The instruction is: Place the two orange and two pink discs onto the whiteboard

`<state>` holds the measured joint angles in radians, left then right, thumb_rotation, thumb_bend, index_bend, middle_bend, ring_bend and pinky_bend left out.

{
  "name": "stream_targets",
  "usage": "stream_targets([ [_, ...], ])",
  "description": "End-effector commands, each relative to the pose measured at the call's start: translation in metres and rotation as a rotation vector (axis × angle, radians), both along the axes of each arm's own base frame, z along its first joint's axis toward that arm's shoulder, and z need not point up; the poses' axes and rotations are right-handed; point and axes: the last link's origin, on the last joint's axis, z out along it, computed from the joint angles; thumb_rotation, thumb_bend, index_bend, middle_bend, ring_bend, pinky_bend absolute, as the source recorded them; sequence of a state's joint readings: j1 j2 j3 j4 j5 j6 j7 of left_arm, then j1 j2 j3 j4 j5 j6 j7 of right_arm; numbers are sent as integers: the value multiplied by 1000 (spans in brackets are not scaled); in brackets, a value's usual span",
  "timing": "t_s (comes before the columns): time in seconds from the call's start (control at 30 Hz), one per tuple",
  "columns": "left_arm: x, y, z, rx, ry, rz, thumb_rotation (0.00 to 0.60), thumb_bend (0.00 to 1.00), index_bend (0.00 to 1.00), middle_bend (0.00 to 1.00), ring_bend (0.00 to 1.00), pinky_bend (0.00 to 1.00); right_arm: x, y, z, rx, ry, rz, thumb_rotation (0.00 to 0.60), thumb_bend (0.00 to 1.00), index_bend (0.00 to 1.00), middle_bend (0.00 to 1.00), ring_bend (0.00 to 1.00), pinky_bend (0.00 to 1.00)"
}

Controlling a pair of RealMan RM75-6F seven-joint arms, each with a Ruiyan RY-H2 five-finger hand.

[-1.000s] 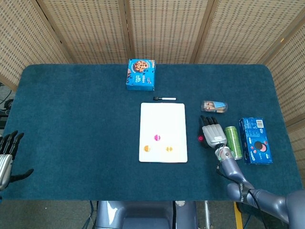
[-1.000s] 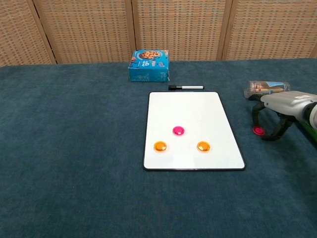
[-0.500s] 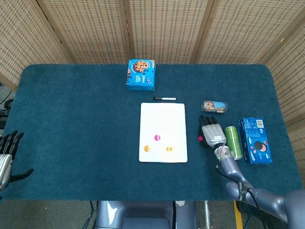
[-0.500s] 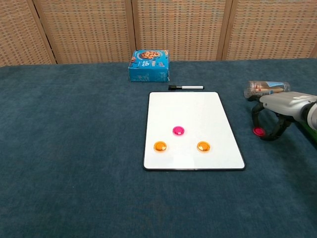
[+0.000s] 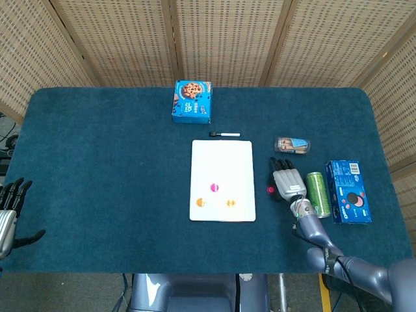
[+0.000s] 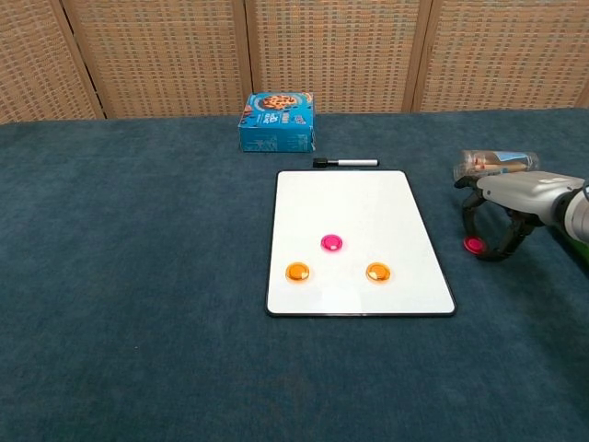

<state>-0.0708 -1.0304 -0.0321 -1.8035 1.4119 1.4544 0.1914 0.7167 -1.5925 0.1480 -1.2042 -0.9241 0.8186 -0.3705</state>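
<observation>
The whiteboard (image 5: 222,159) (image 6: 350,203) lies flat at mid-table. On its near half sit one pink disc (image 6: 331,243) (image 5: 214,188) and two orange discs (image 6: 296,272) (image 6: 377,272). Right of the board, a second pink disc (image 6: 474,245) (image 5: 271,190) sits at table level between the thumb and curled fingers of my right hand (image 6: 515,204) (image 5: 287,183), which pinches it. My left hand (image 5: 10,209) hovers over the table's left edge with fingers apart, holding nothing; the chest view does not show it.
A blue cookie box (image 6: 278,121) stands behind the board, with a marker (image 6: 345,163) along the board's far edge. A clear wrapped packet (image 6: 495,164) lies beyond my right hand. A green can (image 5: 318,194) and a blue snack box (image 5: 348,192) sit to its right.
My right hand has shifted slightly left toward the whiteboard, and the pink disc between its fingers moved with it. The left hand has not moved.
</observation>
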Motion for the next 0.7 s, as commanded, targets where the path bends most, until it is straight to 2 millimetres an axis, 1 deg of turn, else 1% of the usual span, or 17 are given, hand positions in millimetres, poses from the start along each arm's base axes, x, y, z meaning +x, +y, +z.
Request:
stream_targets([
  [0.03, 0, 0, 0, 0, 0, 0, 600, 0, 0, 0, 0, 0, 3, 0, 1, -1, -12, 1, 600, 337, 531, 0, 0, 0],
  [0.23, 0, 0, 0, -3, -1, 0, 600, 0, 0, 0, 0, 0, 13, -1, 1, 0, -23, 21, 600, 337, 531, 0, 0, 0],
  [0.37, 1, 0, -1, -3, -2, -2, 600, 0, 0, 0, 0, 0, 30, -4, -1, 1, -34, 51, 600, 337, 530, 0, 0, 0],
  [0.47, 0, 0, -1, -6, -3, 2, 600, 0, 0, 0, 0, 0, 46, -6, -5, 4, -52, 74, 600, 345, 530, 0, 0, 0],
  [0.6, -1, 1, 0, -4, -7, 4, 600, 0, 0, 0, 0, 0, 67, -9, -14, 13, -57, 99, 600, 358, 531, 0, 0, 0],
  [0.7, -1, 1, 2, 0, -11, 4, 600, 0, 0, 0, 0, 0, 78, -11, -21, 17, -58, 100, 600, 359, 530, 0, 0, 0],
])
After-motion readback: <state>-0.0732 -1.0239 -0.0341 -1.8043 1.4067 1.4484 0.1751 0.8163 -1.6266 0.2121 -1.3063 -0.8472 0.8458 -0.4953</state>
